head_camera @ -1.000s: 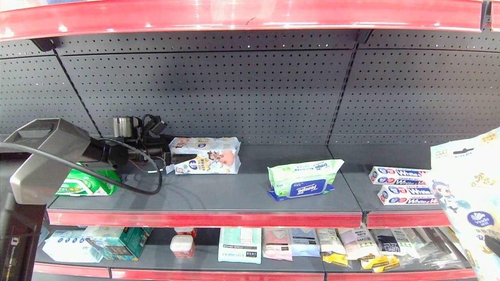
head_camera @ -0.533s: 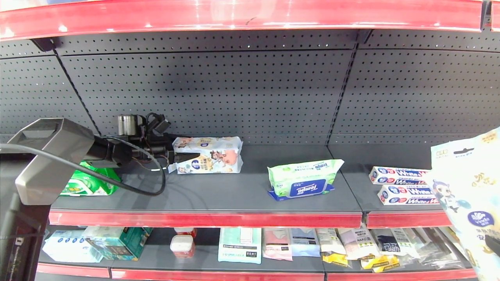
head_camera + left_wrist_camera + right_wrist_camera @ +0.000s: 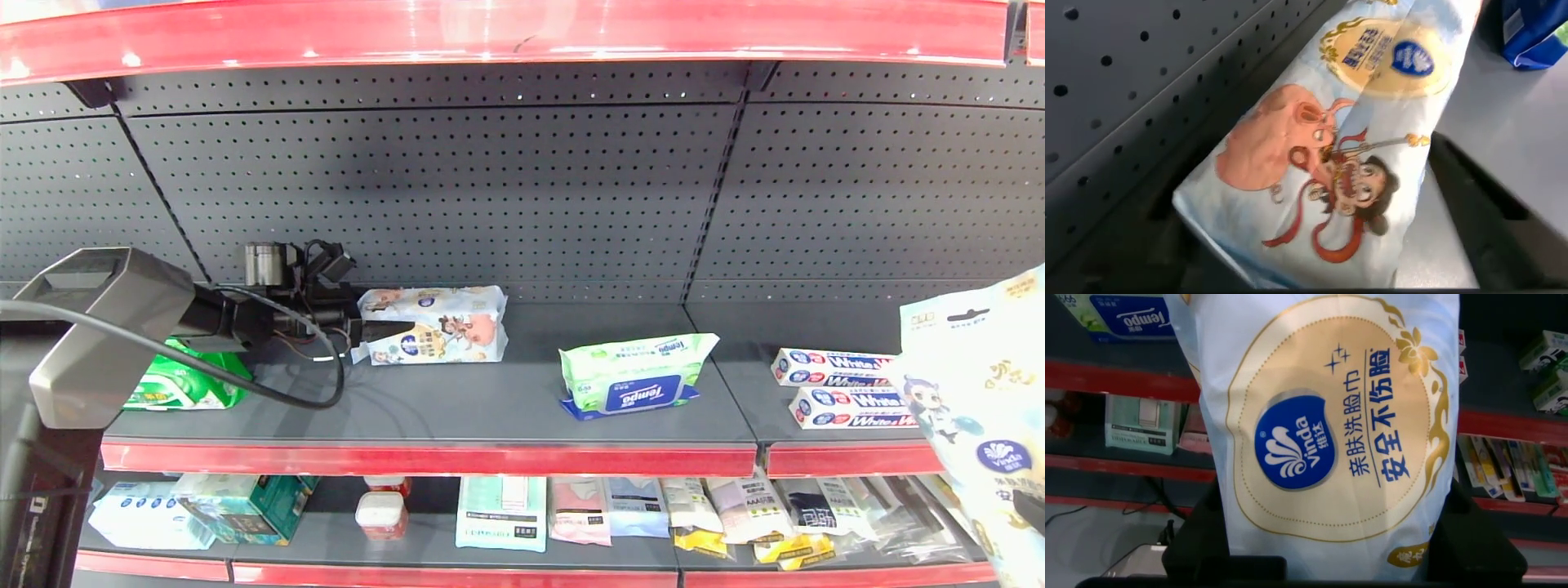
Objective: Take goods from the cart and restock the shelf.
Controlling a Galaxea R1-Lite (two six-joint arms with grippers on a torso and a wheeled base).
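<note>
Left gripper (image 3: 369,328) hides the near end of the cartoon-printed tissue pack (image 3: 437,325); in the head view one of its fingers is lost behind the pack. Left arm (image 3: 106,327) covers part of the green pack (image 3: 184,390). The large tissue bag (image 3: 976,408) is cut by the head view's right and lower edges (it also overruns the right wrist view), screening most of the right gripper (image 3: 1331,539). Lower-shelf goods (image 3: 502,510): print too small to read.

Grey shelf (image 3: 490,404), tissue pack (image 3: 437,327), wipes pack (image 3: 633,380), toothpaste boxes (image 3: 841,388)
</note>
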